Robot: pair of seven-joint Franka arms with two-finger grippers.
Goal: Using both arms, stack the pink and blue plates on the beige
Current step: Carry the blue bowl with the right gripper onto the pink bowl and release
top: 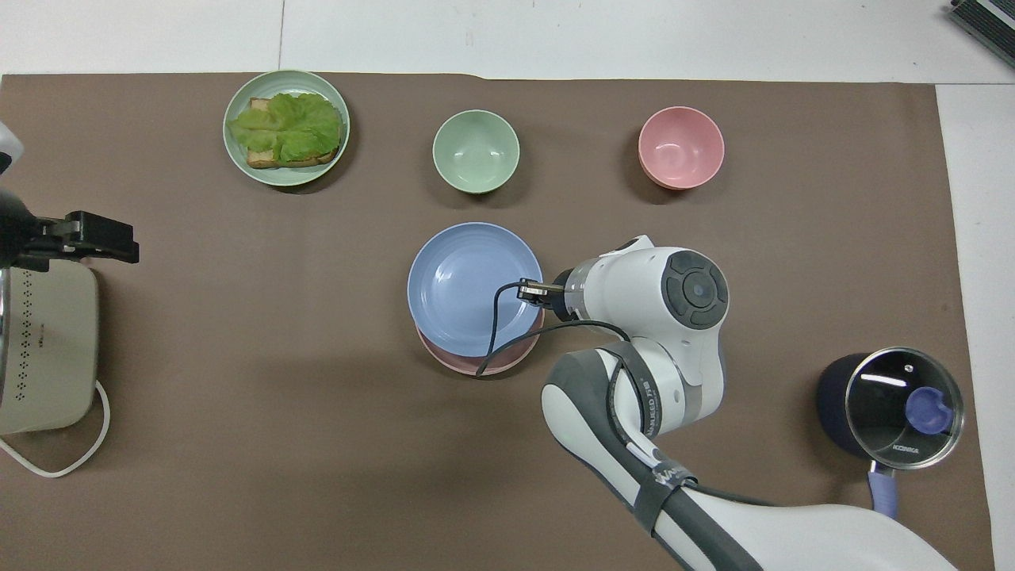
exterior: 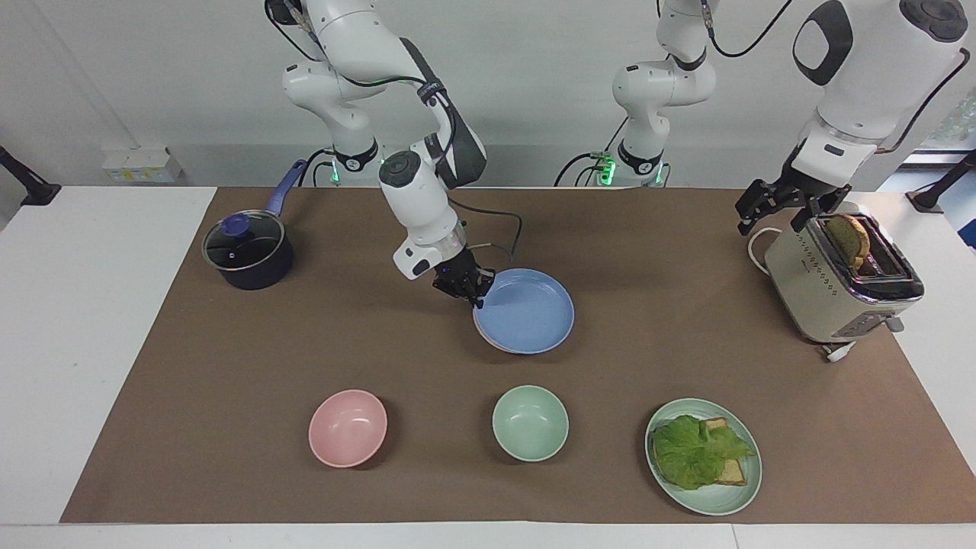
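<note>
The blue plate (exterior: 530,311) (top: 464,281) hangs low and nearly centred over the pink plate (exterior: 490,342) (top: 464,366), of which only a thin rim shows. Whether the two touch I cannot tell. My right gripper (exterior: 476,296) (top: 530,292) is shut on the blue plate's rim, on the side toward the right arm's end of the table. My left gripper (exterior: 774,219) (top: 119,242) waits open in the air beside the toaster (exterior: 839,282), holding nothing. The beige plate is hidden.
A dark pot with a glass lid (exterior: 245,252) (top: 900,404) sits at the right arm's end. Farther from the robots stand a pink bowl (exterior: 347,427), a green bowl (exterior: 530,422) and a green plate (exterior: 736,496) with lettuce and toast.
</note>
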